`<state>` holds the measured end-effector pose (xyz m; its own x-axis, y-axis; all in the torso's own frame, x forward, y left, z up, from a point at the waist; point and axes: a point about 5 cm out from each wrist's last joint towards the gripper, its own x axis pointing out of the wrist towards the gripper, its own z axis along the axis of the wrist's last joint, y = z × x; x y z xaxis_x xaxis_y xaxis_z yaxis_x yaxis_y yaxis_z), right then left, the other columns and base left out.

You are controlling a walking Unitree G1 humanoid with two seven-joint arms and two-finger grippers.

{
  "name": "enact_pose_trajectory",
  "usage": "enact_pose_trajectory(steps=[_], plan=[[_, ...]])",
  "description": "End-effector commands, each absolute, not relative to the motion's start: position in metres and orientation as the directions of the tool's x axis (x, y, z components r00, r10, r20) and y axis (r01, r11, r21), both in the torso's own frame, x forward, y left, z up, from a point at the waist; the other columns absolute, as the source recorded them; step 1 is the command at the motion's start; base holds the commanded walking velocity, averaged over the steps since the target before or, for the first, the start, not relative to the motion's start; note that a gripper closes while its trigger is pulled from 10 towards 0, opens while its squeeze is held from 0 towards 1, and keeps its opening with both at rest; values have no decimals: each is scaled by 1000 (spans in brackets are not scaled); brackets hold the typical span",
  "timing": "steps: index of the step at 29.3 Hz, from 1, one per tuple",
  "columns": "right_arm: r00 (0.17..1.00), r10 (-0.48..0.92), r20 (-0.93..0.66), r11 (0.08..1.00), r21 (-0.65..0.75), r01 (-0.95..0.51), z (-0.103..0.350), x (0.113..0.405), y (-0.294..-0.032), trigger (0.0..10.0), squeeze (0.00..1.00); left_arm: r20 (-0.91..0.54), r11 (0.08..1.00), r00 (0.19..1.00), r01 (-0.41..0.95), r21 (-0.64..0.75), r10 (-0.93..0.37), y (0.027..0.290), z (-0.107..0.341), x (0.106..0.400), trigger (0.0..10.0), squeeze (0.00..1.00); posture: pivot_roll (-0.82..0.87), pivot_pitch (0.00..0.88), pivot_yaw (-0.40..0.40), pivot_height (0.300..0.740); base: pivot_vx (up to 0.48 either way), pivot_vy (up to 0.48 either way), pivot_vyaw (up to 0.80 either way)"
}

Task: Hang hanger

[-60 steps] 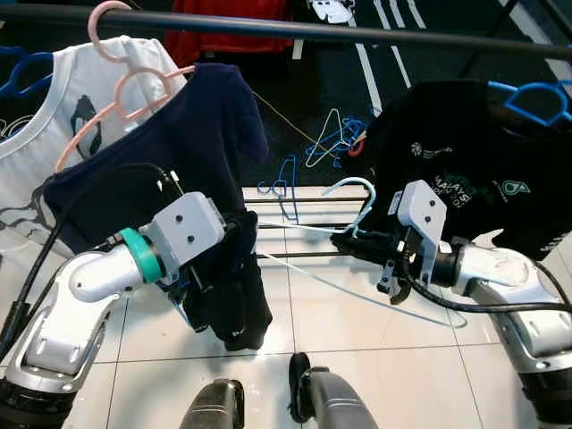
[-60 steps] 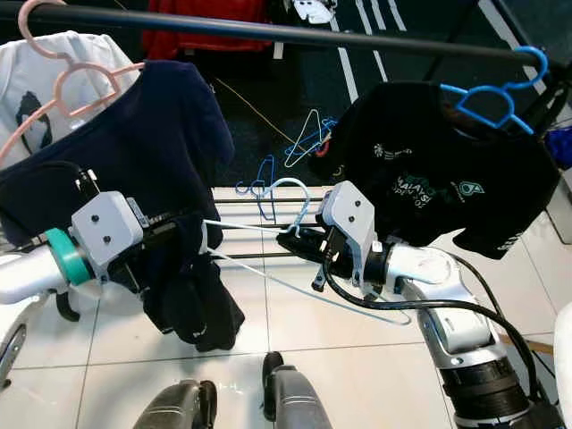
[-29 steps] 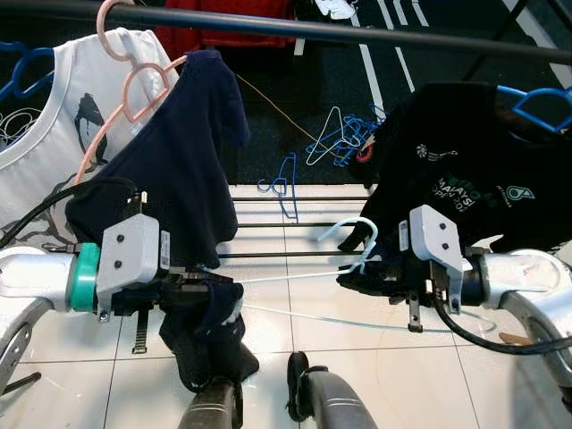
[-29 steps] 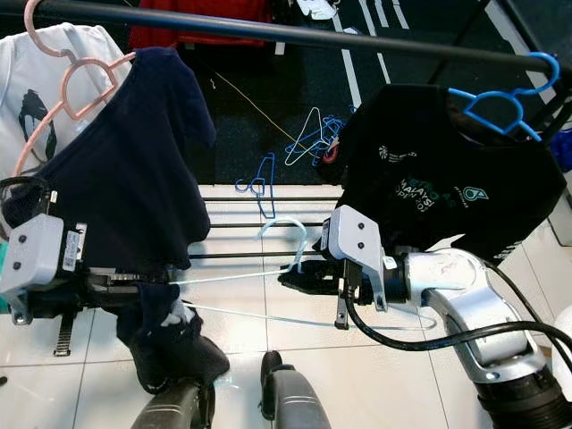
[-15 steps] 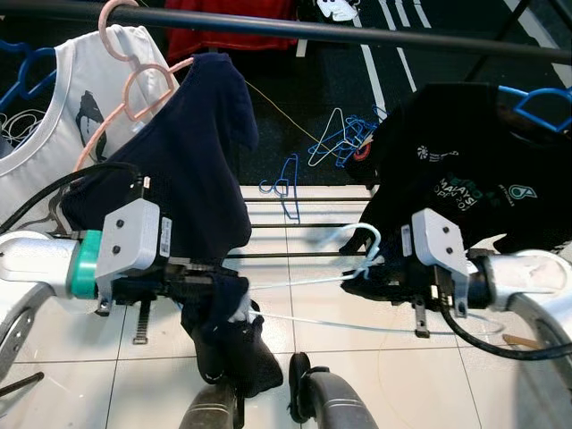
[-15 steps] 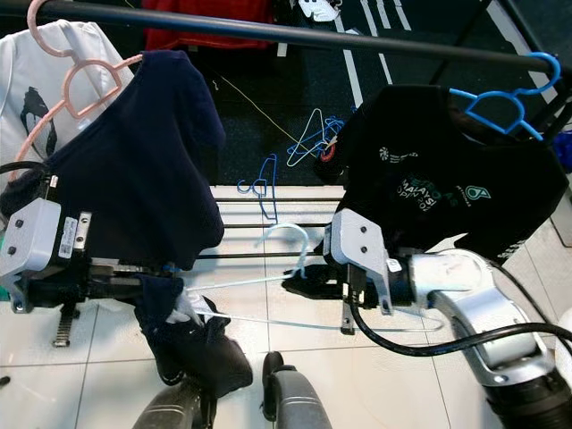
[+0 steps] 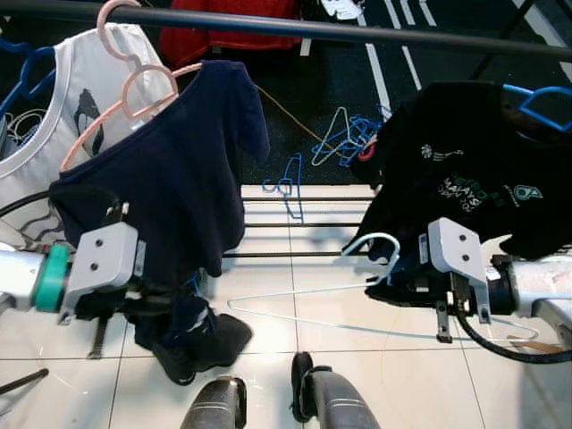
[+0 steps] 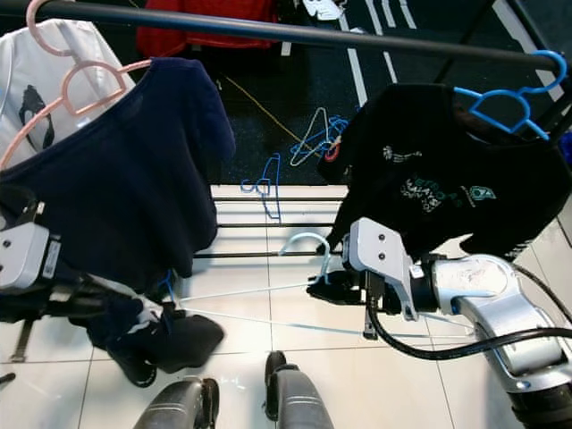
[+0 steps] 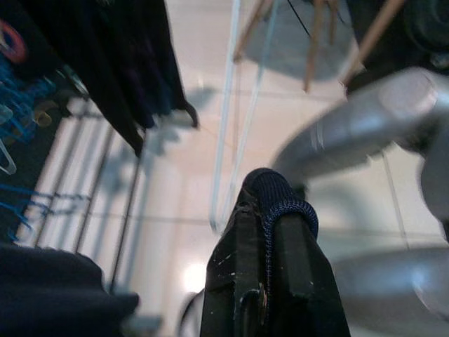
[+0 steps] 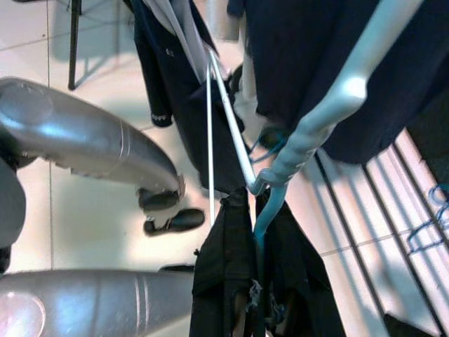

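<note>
Your right gripper [image 8: 323, 288] clamps the pale hanger [image 7: 357, 308] at its neck, long axis running left toward your left gripper [image 7: 174, 299], pinched on dark cloth [image 7: 192, 335], the rail [image 7: 295, 27] far above.

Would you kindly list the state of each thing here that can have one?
White hanger: off the rail, held level by its neck.
Right claw: shut on white hanger.
Left claw: shut on navy cloth.
Navy shirt: hung on pink hanger.
Black shirt: hung on blue hanger.
</note>
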<state>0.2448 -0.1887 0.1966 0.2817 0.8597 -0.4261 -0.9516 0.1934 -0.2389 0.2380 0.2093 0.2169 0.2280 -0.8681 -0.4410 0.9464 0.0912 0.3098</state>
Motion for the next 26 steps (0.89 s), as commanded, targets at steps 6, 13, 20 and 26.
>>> enact_pose_trajectory(steps=[6, 13, 20, 26], plan=[[266, 888, -376, 170, -269, -948, 199, 247, -173, 10000, 0, -367, 23, 145, 948, 318, -919, 184, 221, 241, 10000, 0, -59, 153, 22, 740, 0, 0, 0], [252, 904, -345, 157, -281, -947, 203, 249, -165, 10000, 0, -342, 11, 129, 945, 327, -931, 175, 222, 246, 10000, 0, -59, 150, 28, 740, 0, 0, 0], [221, 894, -390, 124, -259, -958, 202, 242, -170, 10000, 0, -348, 83, 226, 921, 382, -910, 180, 217, 266, 10000, 0, -76, 150, 38, 740, 0, 0, 0], [290, 840, -459, 183, -264, -947, 190, 243, -192, 10000, 0, -395, 104, 259, 923, 371, -882, 201, 222, 266, 10000, 0, -72, 153, 42, 740, 0, 0, 0]])
